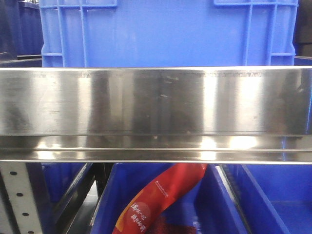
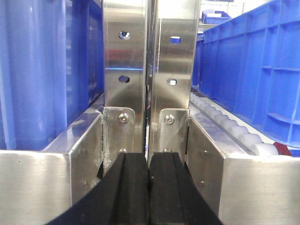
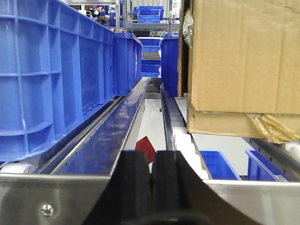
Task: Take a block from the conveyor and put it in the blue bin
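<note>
Black rubber fingers of the left gripper [image 2: 149,187] stand pressed together, empty, before two upright steel posts [image 2: 147,70]. Likewise the right gripper [image 3: 152,183] is closed on nothing, facing a blue plastic crate [image 3: 56,84] and a cardboard box [image 3: 243,61]. No green block shows; possibly it lies out of frame.
</note>
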Controlling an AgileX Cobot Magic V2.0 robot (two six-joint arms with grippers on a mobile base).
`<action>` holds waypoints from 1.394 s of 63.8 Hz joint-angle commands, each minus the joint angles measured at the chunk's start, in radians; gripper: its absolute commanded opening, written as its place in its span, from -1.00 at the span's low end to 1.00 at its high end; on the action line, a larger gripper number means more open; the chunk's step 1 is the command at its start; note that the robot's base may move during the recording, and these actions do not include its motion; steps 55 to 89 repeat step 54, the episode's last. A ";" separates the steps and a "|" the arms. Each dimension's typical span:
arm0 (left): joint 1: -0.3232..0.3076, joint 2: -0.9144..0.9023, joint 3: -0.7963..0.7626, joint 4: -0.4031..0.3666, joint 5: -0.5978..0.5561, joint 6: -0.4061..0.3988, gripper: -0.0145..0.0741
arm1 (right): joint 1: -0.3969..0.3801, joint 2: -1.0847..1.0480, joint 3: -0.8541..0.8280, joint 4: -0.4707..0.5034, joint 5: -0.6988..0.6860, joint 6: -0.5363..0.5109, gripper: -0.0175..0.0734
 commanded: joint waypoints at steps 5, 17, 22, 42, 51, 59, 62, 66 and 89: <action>0.003 -0.005 -0.001 0.003 -0.018 -0.004 -0.92 | -0.004 -0.003 0.002 0.003 -0.027 0.000 -0.97; 0.003 -0.005 -0.001 0.003 -0.018 -0.004 -0.92 | -0.004 -0.003 0.002 0.003 -0.027 0.000 -0.97; 0.003 -0.005 -0.001 0.003 -0.018 -0.004 -0.92 | -0.004 -0.003 0.002 0.003 -0.027 0.000 -0.97; 0.003 -0.005 -0.001 0.003 -0.018 -0.004 -0.92 | -0.004 -0.003 0.002 0.003 -0.027 0.000 -0.97; 0.003 -0.005 -0.001 0.003 -0.018 -0.004 -0.92 | -0.004 -0.003 0.002 0.003 -0.027 0.000 -0.97; 0.003 -0.005 -0.001 0.003 -0.018 -0.004 -0.92 | -0.004 -0.003 0.002 0.003 -0.027 0.000 -0.97; 0.003 -0.005 -0.001 0.003 -0.018 -0.004 -0.92 | -0.004 -0.003 0.002 0.003 -0.027 0.000 -0.97; 0.003 -0.005 -0.001 0.003 -0.018 -0.004 -0.92 | -0.004 -0.003 0.002 0.003 -0.027 0.000 -0.97; 0.003 -0.005 -0.001 0.003 -0.018 -0.004 -0.92 | -0.004 -0.003 0.002 0.003 -0.027 0.000 -0.97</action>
